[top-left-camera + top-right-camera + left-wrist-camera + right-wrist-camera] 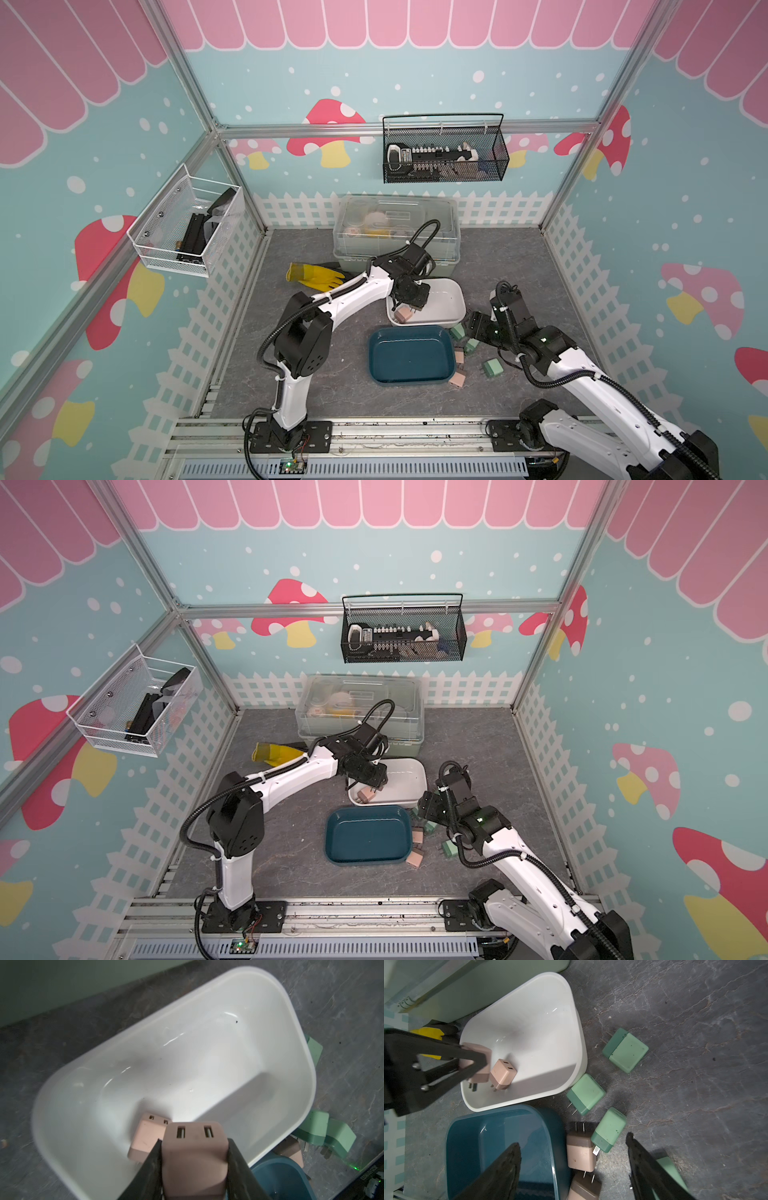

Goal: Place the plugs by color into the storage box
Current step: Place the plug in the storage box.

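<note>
Close to me, the right gripper [573, 1139] hangs low with its two black fingers wide apart and nothing between them. Under it, on the dark grey stone-look table [519, 266], lie small mint green cube plugs [586, 1094] and two pinkish-tan cube plugs [580, 1153], just beside the shallow dark teal plastic tub [407, 353]. I can see three green ones well. A fourth green plug [668, 1169] is half hidden behind a finger, and one pink one is cut off at the picture's edge. In both top views the right arm covers some of them.

Just behind sits the shallow white plastic tub [207, 1012]. The left gripper [194, 1140] is over the end nearest its own arm, squeezed tight on a pinkish-tan plug [193, 1167]. Another pink plug [143, 1136] lies on the floor inside this tub.

Farther back, a yellow rubber glove [316, 276] is partly behind the left arm. The big grey-green box with a clear lid [395, 232] holds things I can't make out, maybe rolls of tape. A white mesh basket [166, 245] and a black wire basket [444, 174] hang on blue-green walls with red mushrooms and a white fence.
</note>
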